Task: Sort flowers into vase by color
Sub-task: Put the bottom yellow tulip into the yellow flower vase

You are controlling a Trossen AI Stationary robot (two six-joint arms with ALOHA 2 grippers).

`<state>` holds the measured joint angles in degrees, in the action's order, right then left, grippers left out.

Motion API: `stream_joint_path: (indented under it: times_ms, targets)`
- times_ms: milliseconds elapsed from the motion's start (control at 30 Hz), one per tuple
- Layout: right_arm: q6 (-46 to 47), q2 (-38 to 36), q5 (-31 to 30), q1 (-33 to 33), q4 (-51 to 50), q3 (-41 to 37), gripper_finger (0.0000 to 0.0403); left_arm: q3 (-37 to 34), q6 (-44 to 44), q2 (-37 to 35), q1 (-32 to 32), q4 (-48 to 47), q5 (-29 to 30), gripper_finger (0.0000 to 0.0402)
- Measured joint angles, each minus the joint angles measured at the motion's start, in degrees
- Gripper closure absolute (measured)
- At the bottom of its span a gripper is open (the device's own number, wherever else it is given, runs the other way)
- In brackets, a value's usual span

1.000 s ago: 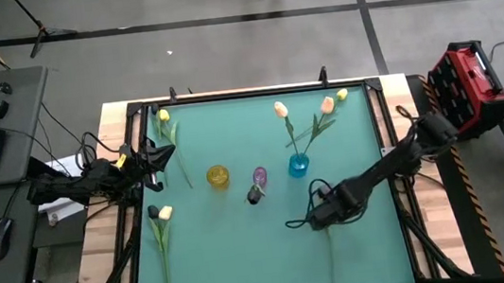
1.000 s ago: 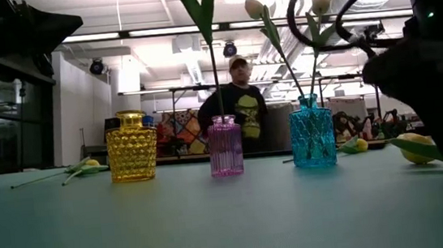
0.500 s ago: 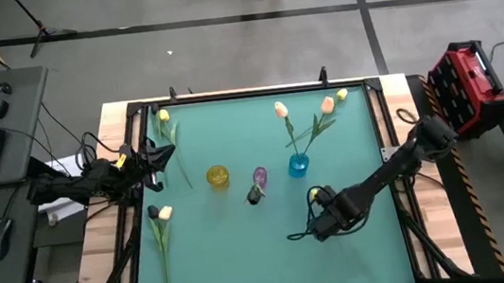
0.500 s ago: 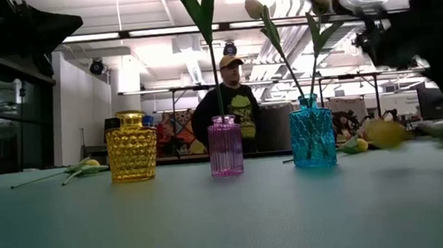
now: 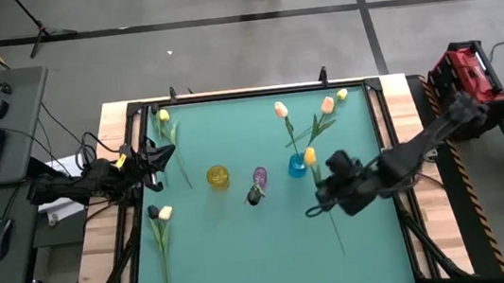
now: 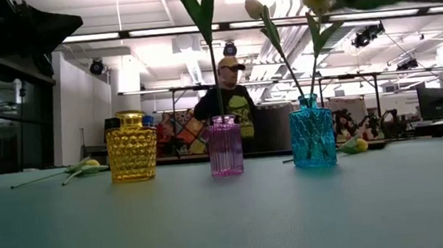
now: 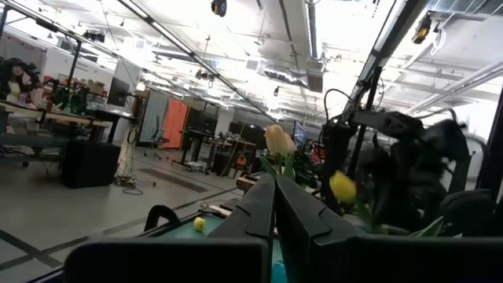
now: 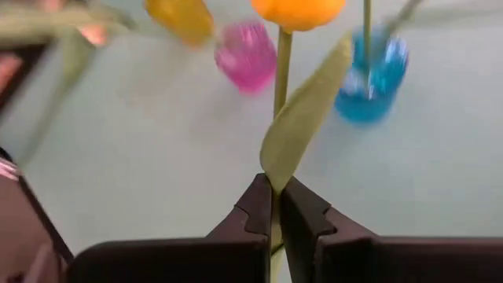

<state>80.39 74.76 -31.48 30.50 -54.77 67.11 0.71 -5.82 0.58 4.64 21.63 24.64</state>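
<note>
In the high view, the right gripper (image 5: pixel 326 193) was clamped on the thin green stem of a yellow tulip (image 5: pixel 310 157), lifted clear of the green table (image 5: pixel 245 247); its bud hung just beside the blue vase (image 5: pixel 298 165). That vase already carried two peach-pink tulips (image 5: pixel 281 110). The purple vase (image 5: pixel 259 175) held a dark tulip (image 5: pixel 253 196), while the yellow vase (image 5: pixel 218 175), left of the blue one, stood empty. Two yellow tulips and a pale one lay unsorted: a yellow tulip by the left rail (image 5: pixel 165 117), another in the far corner beyond the blue vase, and one beside a dark bud (image 5: pixel 153 212) near the left edge. By my reckoning, roughly half the sorting remained. The left gripper (image 5: pixel 160 155) waited at the left rail, well apart from the blue vase, its fingers together and empty.

The low view showed the glassware: the yellow vase squat and knobbly, the purple vase ribbed, the blue vase faceted, all translucent.

The left wrist view showed the left gripper's dark fingers pressed together.

In the right wrist view, the fingers pinched the stem below a smooth, pointed leaf (image 8: pixel 306 114).
</note>
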Motion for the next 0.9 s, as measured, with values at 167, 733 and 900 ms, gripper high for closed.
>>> stream_joint_path:
  times_ms: [167,733,900]
  targets:
    - [-8.0,-4.6,-4.71,-0.11,4.28,0.0,0.0402,0.0,0.0,0.0,0.0,0.0,0.0,0.0401]
    - [-32.13,-8.03,-3.52,0.09,24.79,0.0,0.0403,0.0,0.0,0.0,-0.01,0.02,-0.02,0.0401]
    - [-41.81,-11.63,-3.52,0.09,34.3,0.0,0.0403,-0.02,-0.53,0.0,-0.01,0.65,-0.09,0.0401]
